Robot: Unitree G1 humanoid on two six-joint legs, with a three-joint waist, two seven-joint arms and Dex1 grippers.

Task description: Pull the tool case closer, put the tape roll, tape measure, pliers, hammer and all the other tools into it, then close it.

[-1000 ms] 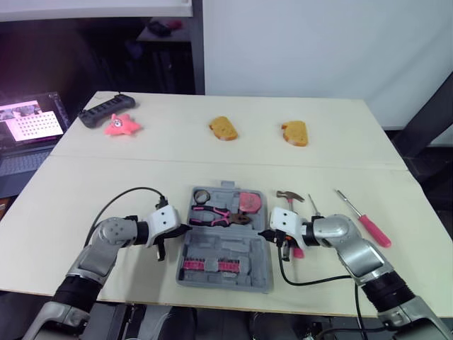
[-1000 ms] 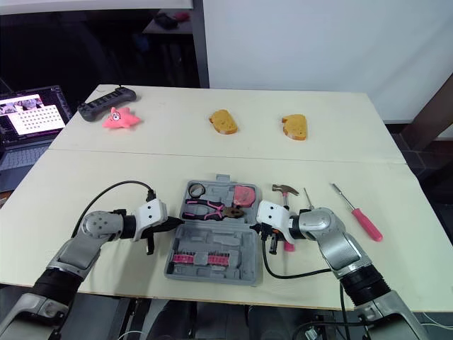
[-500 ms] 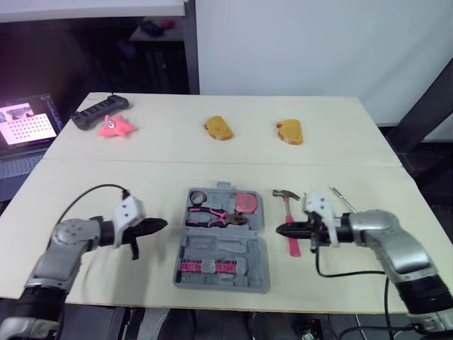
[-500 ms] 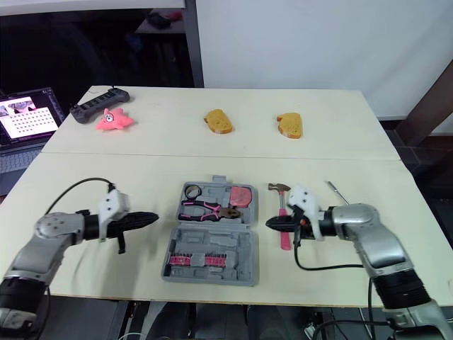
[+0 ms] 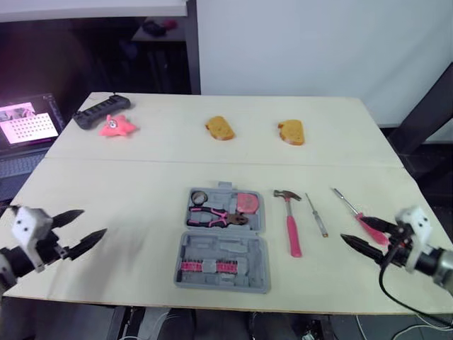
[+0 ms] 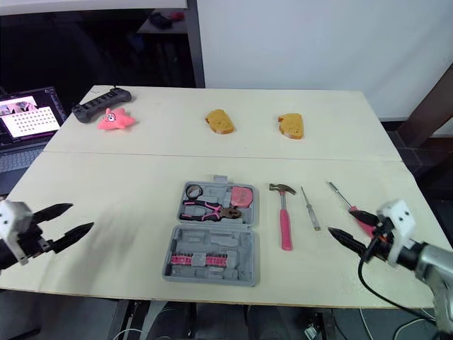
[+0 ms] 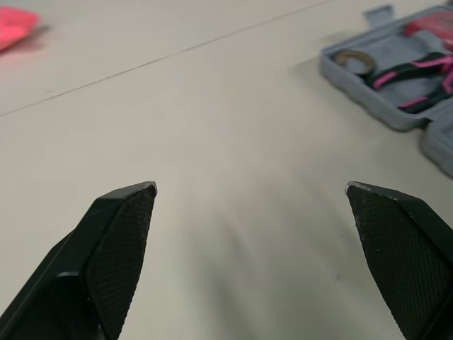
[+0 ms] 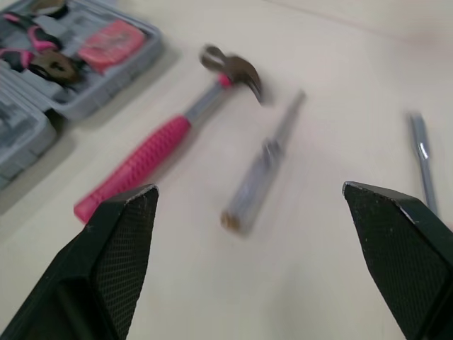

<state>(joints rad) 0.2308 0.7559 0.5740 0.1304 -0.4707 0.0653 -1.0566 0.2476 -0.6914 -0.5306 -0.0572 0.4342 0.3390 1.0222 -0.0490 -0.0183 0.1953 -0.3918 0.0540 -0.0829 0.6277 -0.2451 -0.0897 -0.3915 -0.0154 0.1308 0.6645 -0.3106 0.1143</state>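
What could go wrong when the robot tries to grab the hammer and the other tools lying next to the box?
The thin metal tool lies flat between the hammer and the pink screwdriver, so the open right hand might bump one while pinching another. Flat, skinny tools could also slip from its fingers. And if the long hammer sits crooked in the tool case, the lid may not shut.

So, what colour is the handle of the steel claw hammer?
Pink; the hammer handle shows best in the right wrist view.
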